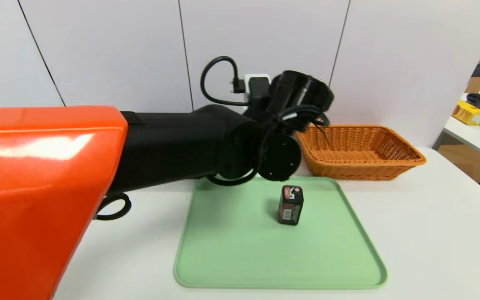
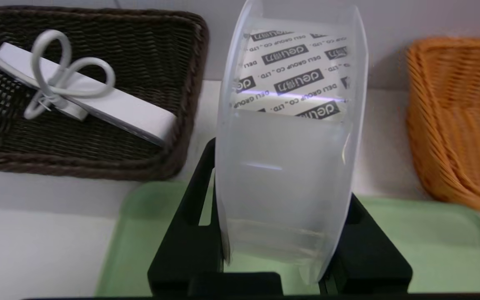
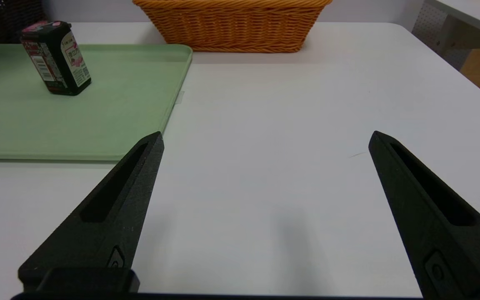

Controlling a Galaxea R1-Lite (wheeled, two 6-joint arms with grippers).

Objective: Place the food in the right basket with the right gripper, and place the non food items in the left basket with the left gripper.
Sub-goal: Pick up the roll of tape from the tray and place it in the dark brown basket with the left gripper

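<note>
My left gripper point(image 2: 281, 175) is shut on the roll of clear tape, whose printed label faces the camera. It hangs above the green tray's point(image 2: 140, 233) far edge, between the two baskets. The dark brown left basket point(image 2: 161, 41) holds the white power strip point(image 2: 111, 104) with its looped cord. The food, a small dark carton point(image 1: 291, 205), stands upright on the tray. The orange right basket point(image 1: 358, 152) is behind the tray and looks empty. My right gripper point(image 3: 267, 137) is open over bare table, to the right of the tray and the carton point(image 3: 56, 58).
In the head view my left arm point(image 1: 173, 146) stretches across the scene and hides the dark basket. A side table with yellow and black items point(image 1: 473, 112) stands off to the far right. A white connector with a black plug point(image 1: 256, 85) is on the arm's wrist.
</note>
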